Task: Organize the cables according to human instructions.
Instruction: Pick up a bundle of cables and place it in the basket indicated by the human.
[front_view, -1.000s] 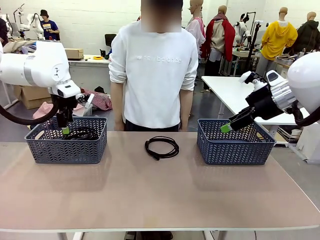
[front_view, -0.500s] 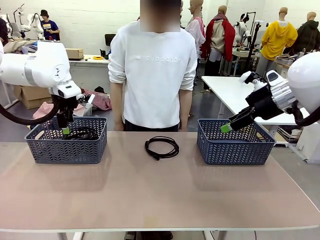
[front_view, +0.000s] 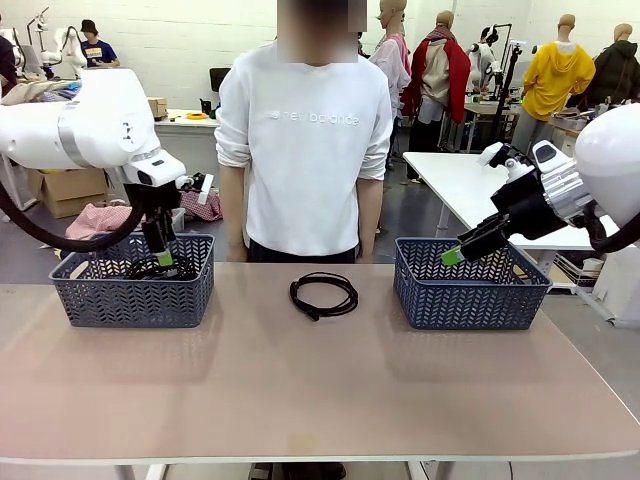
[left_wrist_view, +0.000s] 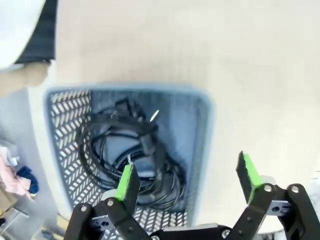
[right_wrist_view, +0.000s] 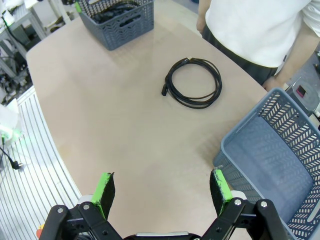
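Here, a wide beige table fills the lower half of the front view, and a person in a white sweatshirt stands behind its far edge, in the upper middle, with arms hanging down.

Two blue-grey baskets stand on the far part of the table. The first basket is at the middle left of the frame and the second basket is at the middle right, well apart from each other.

The left gripper points down over the right part of the first basket, with its green tip near the rim. In the left wrist view, the left gripper stands wide apart and holds nothing. One pad is over the inside of the basket and the other is over the table beside the basket wall.

The right gripper hangs tilted above the near left part of the second basket. In the right wrist view, it is also spread wide, with only bare table between the pads.

A tangled bundle of cables lies inside the first basket. One coiled cable lies flat on the table between the two baskets, just before the person, touching neither basket.
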